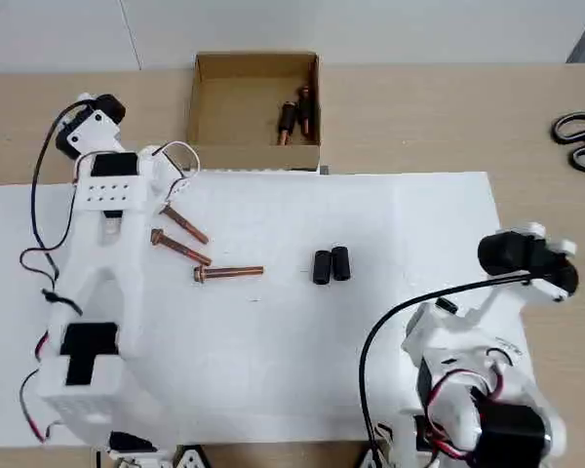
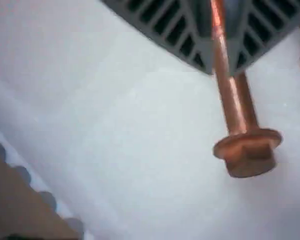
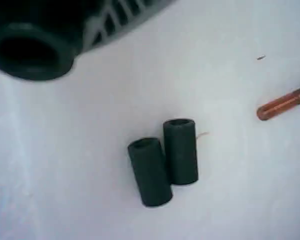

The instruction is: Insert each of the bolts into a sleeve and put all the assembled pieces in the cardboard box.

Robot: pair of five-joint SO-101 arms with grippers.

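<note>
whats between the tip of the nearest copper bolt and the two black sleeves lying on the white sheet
Nothing. In the high view the white sheet is bare between that bolt and the two sleeves.

Bolts (image 1: 228, 273) are showing glossy copper-coloured metal; sleeves (image 1: 322, 267) are appearing matt black; the cardboard box (image 1: 224, 107) is looking plain and matt.

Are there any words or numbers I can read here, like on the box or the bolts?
None: no readable words, numbers or signs on the cardboard box, the bolts, the sleeves or the white foam board.
</note>
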